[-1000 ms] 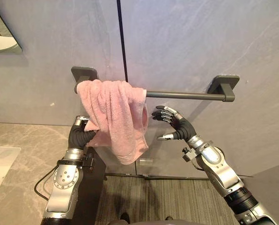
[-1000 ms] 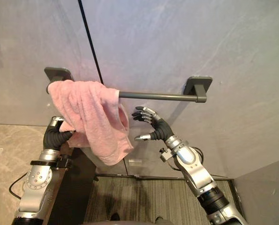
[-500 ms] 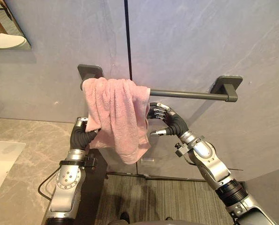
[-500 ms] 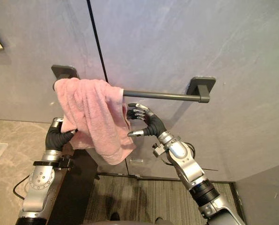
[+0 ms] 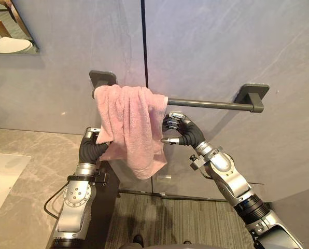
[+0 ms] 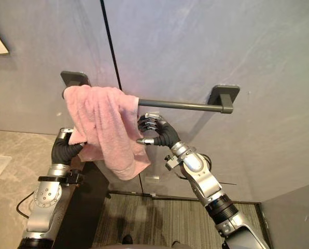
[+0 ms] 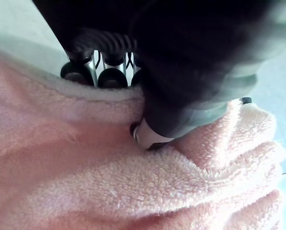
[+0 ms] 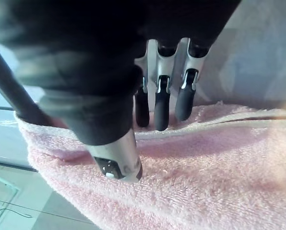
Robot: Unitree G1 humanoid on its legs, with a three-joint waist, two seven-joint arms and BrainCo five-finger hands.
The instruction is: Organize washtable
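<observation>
Below the bar [image 5: 211, 104], my left hand [image 5: 95, 146] clamps the towel [image 5: 128, 124]; my right hand [image 5: 183, 134] is still open at its hem; tugging unevenly could slide it off.

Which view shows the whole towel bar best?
The left eye view: the towel bar runs end to end, its left part under the pink towel. The right eye view matches. The right wrist view catches one dark stretch; the left faces towel.
</observation>
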